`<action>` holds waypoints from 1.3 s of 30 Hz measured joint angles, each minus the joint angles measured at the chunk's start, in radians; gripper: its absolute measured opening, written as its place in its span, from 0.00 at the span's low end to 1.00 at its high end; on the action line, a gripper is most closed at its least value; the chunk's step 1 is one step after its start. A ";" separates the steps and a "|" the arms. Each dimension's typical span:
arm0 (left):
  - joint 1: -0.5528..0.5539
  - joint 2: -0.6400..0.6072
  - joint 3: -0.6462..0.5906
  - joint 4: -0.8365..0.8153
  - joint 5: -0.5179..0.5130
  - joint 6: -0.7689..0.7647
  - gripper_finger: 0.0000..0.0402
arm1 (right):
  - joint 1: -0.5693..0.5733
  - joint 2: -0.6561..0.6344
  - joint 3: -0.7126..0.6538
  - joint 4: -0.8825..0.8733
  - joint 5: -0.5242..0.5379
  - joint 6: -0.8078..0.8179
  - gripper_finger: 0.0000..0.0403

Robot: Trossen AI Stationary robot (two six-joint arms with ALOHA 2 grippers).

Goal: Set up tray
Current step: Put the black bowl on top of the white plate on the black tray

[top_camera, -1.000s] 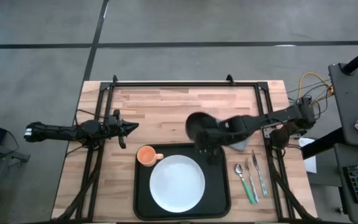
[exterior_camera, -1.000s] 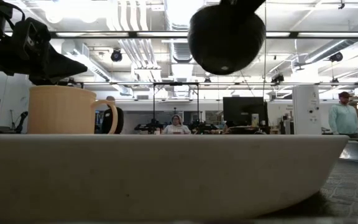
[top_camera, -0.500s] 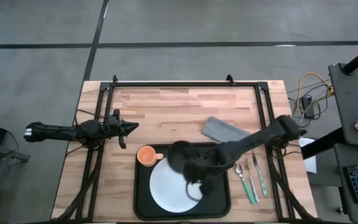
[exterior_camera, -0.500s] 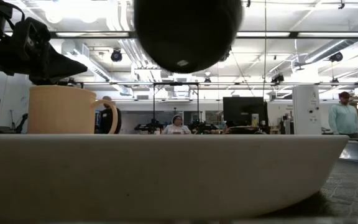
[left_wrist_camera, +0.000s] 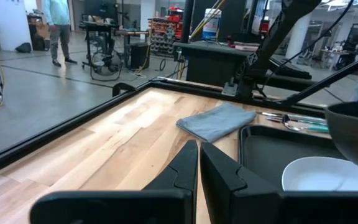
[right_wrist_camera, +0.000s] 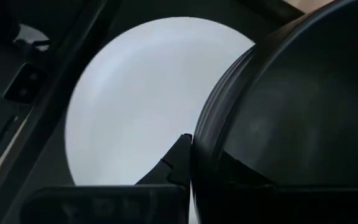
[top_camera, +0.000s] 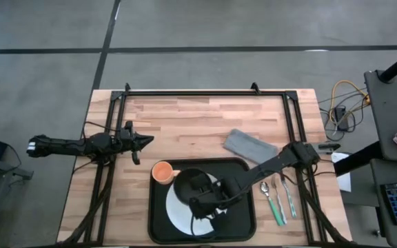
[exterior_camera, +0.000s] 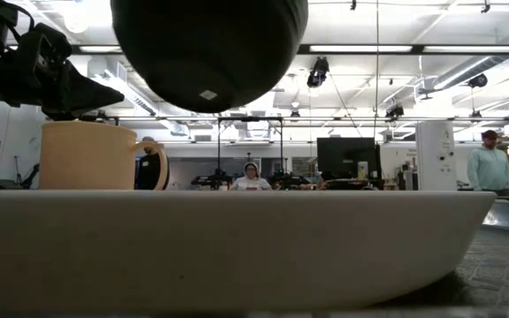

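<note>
I grip the black bowl (top_camera: 193,184) in the right hand (top_camera: 211,201), above the plate (top_camera: 178,213), for centred placement; left hand (top_camera: 142,140) closed, idle.

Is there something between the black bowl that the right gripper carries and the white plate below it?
Nothing visible. The right gripper holds the black bowl by its rim above the white plate on the tray; the plate's face is bare.
</note>
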 joint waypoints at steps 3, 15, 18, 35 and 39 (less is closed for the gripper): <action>0.000 0.000 0.000 0.000 0.000 -0.003 0.00 | 0.012 0.002 -0.018 0.001 0.011 -0.018 0.02; 0.000 0.000 0.000 0.000 0.001 -0.004 0.00 | 0.069 0.002 -0.132 0.092 0.012 -0.028 0.02; 0.000 0.000 0.000 0.000 0.001 -0.004 0.00 | 0.074 0.001 -0.178 0.154 0.019 -0.010 0.02; 0.000 0.000 0.000 0.000 0.000 -0.004 0.00 | 0.074 0.001 -0.277 0.269 0.019 -0.043 0.02; 0.000 0.000 0.000 0.000 0.000 -0.004 0.00 | 0.074 0.001 -0.290 0.294 0.004 -0.078 0.02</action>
